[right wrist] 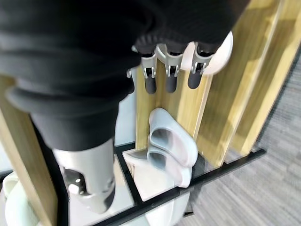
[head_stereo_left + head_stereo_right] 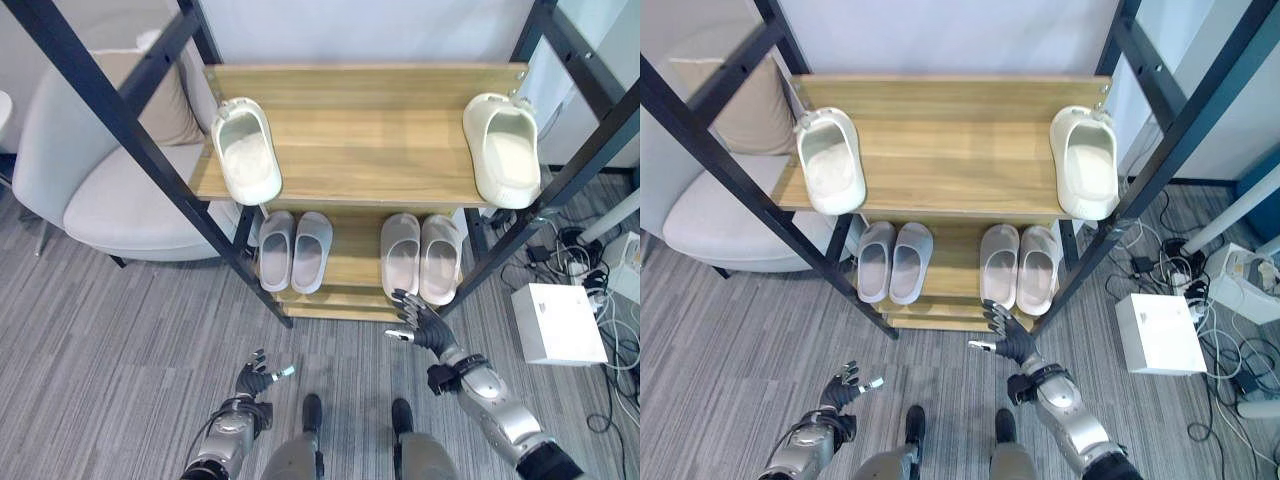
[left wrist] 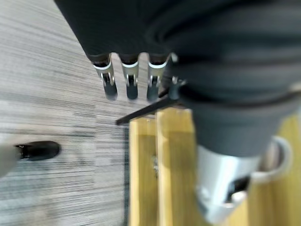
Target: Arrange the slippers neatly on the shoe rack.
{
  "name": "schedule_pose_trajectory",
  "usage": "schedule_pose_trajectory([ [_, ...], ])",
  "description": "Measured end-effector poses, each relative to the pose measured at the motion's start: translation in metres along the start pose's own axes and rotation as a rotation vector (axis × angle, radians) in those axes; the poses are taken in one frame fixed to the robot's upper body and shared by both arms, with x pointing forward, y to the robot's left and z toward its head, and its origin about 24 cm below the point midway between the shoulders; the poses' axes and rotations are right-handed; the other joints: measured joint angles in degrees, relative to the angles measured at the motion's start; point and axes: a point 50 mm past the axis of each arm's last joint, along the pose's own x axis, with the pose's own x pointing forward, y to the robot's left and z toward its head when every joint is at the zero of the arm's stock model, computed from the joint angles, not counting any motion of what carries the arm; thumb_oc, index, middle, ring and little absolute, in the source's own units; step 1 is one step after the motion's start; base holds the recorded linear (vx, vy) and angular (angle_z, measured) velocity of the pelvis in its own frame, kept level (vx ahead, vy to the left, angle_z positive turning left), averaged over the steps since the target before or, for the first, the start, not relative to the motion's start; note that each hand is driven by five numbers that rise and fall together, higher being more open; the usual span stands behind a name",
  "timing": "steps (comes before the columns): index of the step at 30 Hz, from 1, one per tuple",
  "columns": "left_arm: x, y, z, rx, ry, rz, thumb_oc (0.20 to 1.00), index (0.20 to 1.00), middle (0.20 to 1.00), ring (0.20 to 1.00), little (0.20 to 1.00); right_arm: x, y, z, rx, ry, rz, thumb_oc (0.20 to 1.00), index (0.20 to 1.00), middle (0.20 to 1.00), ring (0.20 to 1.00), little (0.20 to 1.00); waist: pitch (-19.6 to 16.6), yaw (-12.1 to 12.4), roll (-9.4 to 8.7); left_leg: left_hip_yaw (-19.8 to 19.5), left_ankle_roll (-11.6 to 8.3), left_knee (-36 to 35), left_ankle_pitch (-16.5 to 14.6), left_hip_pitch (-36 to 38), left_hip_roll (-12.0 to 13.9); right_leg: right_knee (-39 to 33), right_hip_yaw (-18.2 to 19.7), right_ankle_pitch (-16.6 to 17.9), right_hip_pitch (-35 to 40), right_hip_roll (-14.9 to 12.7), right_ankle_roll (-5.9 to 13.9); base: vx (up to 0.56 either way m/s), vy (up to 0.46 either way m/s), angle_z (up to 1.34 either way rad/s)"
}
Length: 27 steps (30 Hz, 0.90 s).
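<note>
A: Where are the slippers seen?

B: On the top shelf (image 2: 360, 130) of the shoe rack, one cream slipper (image 2: 246, 152) is set at the left edge and the other cream slipper (image 2: 503, 150) at the right edge, well apart, both overhanging the front. On the lower shelf (image 2: 352, 262), a grey pair (image 2: 294, 250) and a pink pair (image 2: 421, 257) are laid side by side.

A: And the hands?

B: The right hand (image 2: 421, 324) is held just before the pink pair, fingers relaxed and spread, nothing gripped. The left hand (image 2: 256, 380) is kept low over the carpet (image 2: 120, 340), fingers loosely open, also empty.

A: What could be upset from here?

B: The pink pair could be nudged askew if the right hand is pushed forward. A cream slipper could be tipped off the edge if it is caught from below, and the black frame post (image 2: 170, 190) could be struck on the way up.
</note>
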Motion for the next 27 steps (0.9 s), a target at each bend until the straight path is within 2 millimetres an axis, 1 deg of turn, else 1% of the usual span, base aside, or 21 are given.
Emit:
schedule_pose_trajectory([
  [1, -0.003, 0.003, -0.013, 0.040, 0.053, -0.010, 1.000, 1.000, 1.000, 1.000, 1.000, -0.008, -0.005, -0.014, -0.009, 0.067, 0.010, 1.000, 1.000, 1.000, 1.000, 1.000, -1.27, -0.19, 0.15, 0.29, 0.07, -0.67, -0.09, 1.39, 0.10, -1.58, 0.16, 0.40, 1.83, 0.15, -0.12, 0.03, -0.044, -0.14],
  [2, -0.005, 0.004, -0.019, 0.042, 0.071, -0.009, 1.000, 1.000, 1.000, 1.000, 1.000, -0.012, -0.006, -0.020, -0.010, 0.094, 0.004, 1.000, 1.000, 1.000, 1.000, 1.000, -1.88, -0.69, 0.18, 0.32, 0.13, -0.68, -0.23, 1.49, 0.12, -2.19, 0.16, 0.50, 2.03, 0.14, -0.08, 0.06, -0.091, -0.13],
  [4, -0.005, 0.003, -0.020, 0.057, 0.077, -0.026, 1.000, 1.000, 1.000, 1.000, 1.000, -0.027, -0.014, -0.039, -0.007, 0.166, -0.018, 1.000, 1.000, 1.000, 1.000, 1.000, -2.22, -1.93, 0.15, 0.50, 0.12, -0.73, -0.24, 1.79, 0.25, -3.73, 0.31, 1.29, 3.09, 0.21, -0.20, 0.05, -0.075, -0.03],
  [7, -0.006, 0.000, -0.022, 0.099, 0.080, -0.061, 1.000, 1.000, 1.000, 1.000, 1.000, -0.052, -0.032, -0.089, -0.088, 0.423, -0.082, 1.000, 1.000, 1.000, 1.000, 1.000, -2.83, -2.07, 0.24, 1.64, 0.36, -0.82, -0.86, 4.06, 0.40, -6.94, 0.87, 2.63, 6.10, 0.20, 0.01, 0.04, -0.051, -0.14],
  [9, -0.006, -0.007, -0.017, 0.166, 0.061, -0.106, 1.000, 1.000, 1.000, 1.000, 1.000, -0.080, -0.040, -0.116, -0.124, 0.579, -0.121, 1.000, 1.000, 1.000, 1.000, 1.000, -3.80, -3.41, 0.97, 1.94, 0.20, -1.14, -1.09, 4.15, 0.49, -8.07, 1.11, 2.90, 6.21, 0.18, -0.05, 0.04, -0.050, -0.11],
  [11, -0.004, -0.021, 0.001, 0.281, -0.020, -0.200, 1.000, 1.000, 1.000, 1.000, 1.000, -0.100, -0.046, -0.136, -0.110, 0.691, -0.190, 1.000, 1.000, 1.000, 1.000, 1.000, -4.23, -4.44, 1.51, 2.20, 0.30, -1.18, -1.17, 4.70, 0.61, -8.95, 1.47, 3.75, 7.09, 0.25, 0.27, 0.02, -0.024, -0.14],
  [12, -0.004, -0.028, 0.008, 0.329, -0.056, -0.238, 1.000, 1.000, 1.000, 1.000, 1.000, -0.106, -0.048, -0.139, -0.119, 0.716, -0.195, 1.000, 1.000, 1.000, 1.000, 1.000, -4.34, -4.87, 1.68, 2.93, 0.42, -1.19, -1.25, 4.94, 0.71, -9.10, 2.04, 3.84, 7.25, 0.29, 0.16, 0.04, -0.039, -0.17],
  [13, -0.004, -0.029, 0.009, 0.330, -0.061, -0.240, 1.000, 1.000, 1.000, 1.000, 1.000, -0.107, -0.048, -0.140, -0.120, 0.720, -0.195, 1.000, 1.000, 1.000, 1.000, 1.000, -4.37, -4.82, 1.70, 3.00, 0.44, -1.19, -1.24, 4.95, 0.71, -9.11, 2.09, 3.86, 7.32, 0.30, 0.15, 0.04, -0.041, -0.29],
  [14, -0.004, -0.047, 0.028, 0.431, -0.144, -0.326, 1.000, 1.000, 1.000, 1.000, 1.000, -0.116, -0.049, -0.146, -0.135, 0.760, -0.204, 1.000, 1.000, 1.000, 1.000, 1.000, -4.66, -6.77, 1.95, 3.68, 0.55, -1.19, -1.40, 5.49, 0.86, -10.22, 2.92, 4.29, 7.80, 0.39, 0.04, 0.04, -0.025, -0.19],
  [15, -0.005, -0.056, 0.037, 0.502, -0.183, -0.375, 1.000, 1.000, 1.000, 1.000, 1.000, -0.119, -0.051, -0.149, -0.140, 0.785, -0.214, 1.000, 1.000, 1.000, 1.000, 1.000, -4.72, -7.27, 2.08, 3.66, 0.55, -1.21, -1.39, 5.65, 0.84, -10.20, 2.89, 4.30, 7.99, 0.44, 0.05, 0.03, -0.016, -0.20],
  [16, -0.006, -0.074, 0.054, 0.569, -0.262, -0.443, 1.000, 1.000, 1.000, 1.000, 1.000, -0.122, -0.053, -0.151, -0.153, 0.807, -0.222, 1.000, 1.000, 1.000, 1.000, 1.000, -5.02, -7.94, 2.51, 3.80, 0.12, -1.21, -1.73, 5.88, 0.85, -10.17, 3.09, 4.53, 7.81, 0.40, 0.43, 0.02, -0.017, -0.06],
  [17, -0.008, -0.083, 0.060, 0.615, -0.290, -0.477, 1.000, 1.000, 1.000, 1.000, 1.000, -0.127, -0.053, -0.153, -0.152, 0.822, -0.232, 1.000, 1.000, 1.000, 1.000, 1.000, -5.04, -8.54, 2.55, 4.10, -0.04, -1.22, -1.93, 5.95, 0.87, -10.20, 3.43, 4.54, 7.79, 0.38, 0.44, 0.02, -0.025, -0.13],
  [18, -0.012, -0.099, 0.075, 0.711, -0.364, -0.548, 1.000, 1.000, 1.000, 1.000, 1.000, -0.128, -0.056, -0.156, -0.154, 0.843, -0.254, 1.000, 1.000, 1.000, 1.000, 1.000, -5.44, -8.90, 3.11, 4.38, -0.03, -1.21, -1.94, 5.89, 0.86, -10.20, 3.77, 4.66, 7.90, 0.39, 0.61, 0.02, -0.019, -0.16],
  [19, -0.015, -0.107, 0.080, 0.762, -0.397, -0.577, 1.000, 1.000, 1.000, 1.000, 1.000, -0.128, -0.058, -0.157, -0.155, 0.852, -0.265, 1.000, 1.000, 1.000, 1.000, 1.000, -5.37, -8.96, 3.03, 4.67, -0.02, -1.22, -1.95, 5.85, 0.86, -10.19, 4.00, 4.66, 7.75, 0.42, 0.60, 0.03, -0.027, -0.16],
  [20, -0.023, -0.125, 0.097, 0.823, -0.486, -0.648, 1.000, 1.000, 1.000, 1.000, 1.000, -0.133, -0.061, -0.159, -0.166, 0.883, -0.285, 1.000, 1.000, 1.000, 1.000, 1.000, -5.69, -9.63, 3.85, 4.83, 0.00, -1.22, -1.98, 5.97, 0.88, -10.19, 4.09, 4.70, 7.74, 0.30, 0.60, 0.02, -0.027, -0.09],
  [21, -0.029, -0.133, 0.104, 0.845, -0.525, -0.678, 1.000, 1.000, 1.000, 1.000, 1.000, -0.134, -0.061, -0.161, -0.167, 0.893, -0.293, 1.000, 1.000, 1.000, 1.000, 1.000, -5.70, -10.16, 3.86, 4.80, 0.00, -1.22, -1.98, 5.96, 0.89, -10.20, 4.03, 4.68, 7.73, 0.28, 0.56, 0.03, -0.034, -0.03],
  [22, -0.042, -0.147, 0.117, 0.883, -0.620, -0.755, 1.000, 1.000, 1.000, 1.000, 1.000, -0.136, -0.063, -0.162, -0.169, 0.911, -0.307, 1.000, 1.000, 1.000, 1.000, 1.000, -5.89, -10.13, 4.40, 4.77, 0.01, -1.22, -1.96, 6.00, 0.91, -10.18, 4.01, 4.70, 7.79, 0.28, 0.58, 0.03, -0.040, 0.02],
  [23, -0.057, -0.156, 0.128, 0.898, -0.701, -0.816, 1.000, 1.000, 1.000, 1.000, 1.000, -0.138, -0.064, -0.163, -0.171, 0.916, -0.318, 1.000, 1.000, 1.000, 1.000, 1.000, -5.73, -10.23, 4.20, 4.74, -0.01, -1.22, -1.98, 5.81, 0.93, -10.20, 3.97, 4.68, 7.69, 0.41, 0.56, 0.03, -0.032, 0.00],
  [24, -0.066, -0.162, 0.136, 0.905, -0.753, -0.860, 1.000, 1.000, 1.000, 1.000, 1.000, -0.138, -0.064, -0.163, -0.171, 0.918, -0.322, 1.000, 1.000, 1.000, 1.000, 1.000, -6.09, -10.40, 4.84, 4.78, 0.01, -1.22, -1.99, 6.00, 0.99, -10.19, 4.02, 4.69, 7.77, 0.30, 0.56, 0.03, -0.036, 0.02],
  [25, -0.085, -0.168, 0.148, 0.907, -0.847, -0.927, 1.000, 1.000, 1.000, 1.000, 1.000, -0.141, -0.064, -0.164, -0.166, 0.924, -0.331, 1.000, 1.000, 1.000, 1.000, 1.000, -5.95, -10.28, 4.65, 4.66, 0.01, -1.22, -1.97, 5.84, 0.96, -10.19, 3.88, 4.69, 7.71, 0.42, 0.57, 0.00, 0.000, 0.00],
  [27, -0.108, -0.173, 0.164, 0.848, -0.943, -1.025, 1.000, 1.000, 1.000, 1.000, 1.000, -0.139, -0.065, -0.164, -0.168, 0.920, -0.332, 1.000, 1.000, 1.000, 1.000, 1.000, -6.29, -10.23, 5.16, 4.67, 0.02, -1.21, -2.03, 5.99, 0.97, -10.19, 3.89, 4.68, 7.84, 0.37, 0.57, -0.01, -0.038, 0.01],
])
